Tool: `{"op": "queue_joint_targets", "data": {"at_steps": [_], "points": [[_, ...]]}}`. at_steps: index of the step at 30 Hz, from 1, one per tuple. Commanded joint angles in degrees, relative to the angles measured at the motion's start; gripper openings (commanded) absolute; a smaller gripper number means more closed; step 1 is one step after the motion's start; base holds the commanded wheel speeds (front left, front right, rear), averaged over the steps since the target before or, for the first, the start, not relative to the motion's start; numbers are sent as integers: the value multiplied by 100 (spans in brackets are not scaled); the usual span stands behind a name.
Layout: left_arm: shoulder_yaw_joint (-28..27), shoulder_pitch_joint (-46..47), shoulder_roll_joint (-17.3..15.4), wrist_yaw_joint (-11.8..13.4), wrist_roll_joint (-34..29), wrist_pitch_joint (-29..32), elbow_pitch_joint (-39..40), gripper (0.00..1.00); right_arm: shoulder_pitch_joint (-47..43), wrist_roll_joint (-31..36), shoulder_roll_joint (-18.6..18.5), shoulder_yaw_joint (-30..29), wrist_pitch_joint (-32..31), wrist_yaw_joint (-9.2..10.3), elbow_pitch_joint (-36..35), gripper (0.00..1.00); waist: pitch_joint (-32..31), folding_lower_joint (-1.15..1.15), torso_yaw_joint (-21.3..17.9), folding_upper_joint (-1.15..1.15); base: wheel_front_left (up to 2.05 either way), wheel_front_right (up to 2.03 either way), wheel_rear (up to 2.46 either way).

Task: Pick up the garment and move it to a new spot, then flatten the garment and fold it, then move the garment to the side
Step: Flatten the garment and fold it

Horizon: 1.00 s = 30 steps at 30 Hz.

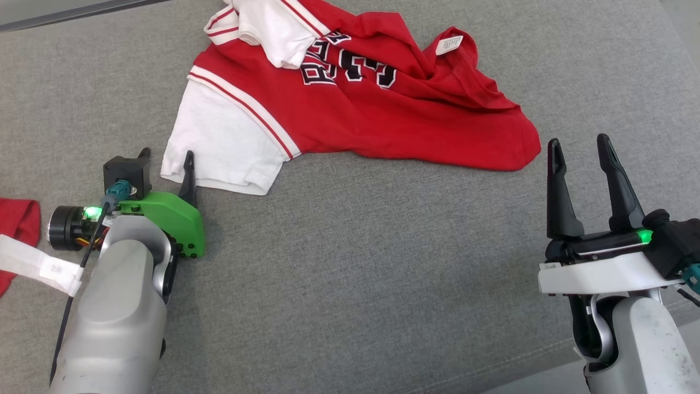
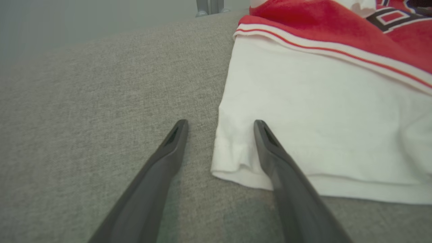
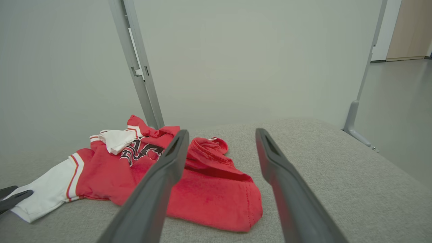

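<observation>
I'm at the first step, the pick-up: the garment (image 1: 383, 109) lies rumpled on the grey cushion (image 1: 350, 284) at twelve o'clock in my head view, its white sleeve (image 1: 224, 142) reaching toward eight o'clock. My left claw (image 1: 167, 154) stands wide and empty, fingers astride that sleeve's corner, one over white cloth and one over bare cushion; my right claw (image 1: 579, 141), equally wide and empty, hovers clear of the red hem (image 1: 514, 158) at its eleven o'clock. Next, I judge, the left must sink and pinch the sleeve's edge, and the right must reach that hem before any lift.
</observation>
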<state>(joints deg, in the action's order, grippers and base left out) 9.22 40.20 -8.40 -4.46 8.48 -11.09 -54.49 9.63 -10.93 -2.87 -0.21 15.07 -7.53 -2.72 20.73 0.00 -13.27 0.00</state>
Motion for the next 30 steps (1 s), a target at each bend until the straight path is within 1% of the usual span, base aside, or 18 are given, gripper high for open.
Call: {"op": "queue_joint_targets", "data": {"at_steps": [1,2,3,4,8,10,13,16,20,24,26,30], "points": [[55,-33,-3,-17,-44,59,-190,100,4,-11,-4,-33,15,8,13,100,-24,0,21,0,0,0,0],[86,-39,17,-43,-42,53,-242,65,7,-2,-4,-51,15,8,25,100,-41,0,36,0,0,0,0],[125,-46,37,-64,-43,43,-314,38,13,13,-4,-70,16,8,40,100,-67,0,58,0,0,0,0],[154,-48,58,-81,-42,33,-362,0,16,24,-4,-79,16,8,48,100,-90,0,79,0,0,0,0],[300,-54,122,-162,-43,11,-507,0,33,55,-4,-90,15,8,97,100,-202,0,187,0,0,0,0],[346,-50,164,-191,-10,-95,-485,0,26,78,-4,-91,15,8,136,100,-269,0,252,0,0,0,0],[328,-42,239,-199,79,-282,-290,0,-24,139,-5,-131,16,8,265,100,-398,0,372,0,0,0,0],[278,-142,291,-166,157,-379,6,0,-73,132,-9,-296,15,8,594,100,-513,0,514,0,0,0,0],[287,-416,372,-160,227,-411,601,0,44,48,-6,-610,16,8,1309,100,-624,0,780,0,0,0,0],[318,-826,435,-168,276,-411,1320,0,311,-51,-9,-956,16,8,2254,100,-672,0,1055,0,0,0,0],[330,-999,458,-156,310,-411,1589,0,463,-184,-7,-1119,15,8,2777,100,-690,0,1173,0,0,0,0],[437,-1249,485,-140,341,-412,1936,0,776,-105,-6,-1294,15,8,3522,100,-701,0,1392,0,0,0,0]]}}
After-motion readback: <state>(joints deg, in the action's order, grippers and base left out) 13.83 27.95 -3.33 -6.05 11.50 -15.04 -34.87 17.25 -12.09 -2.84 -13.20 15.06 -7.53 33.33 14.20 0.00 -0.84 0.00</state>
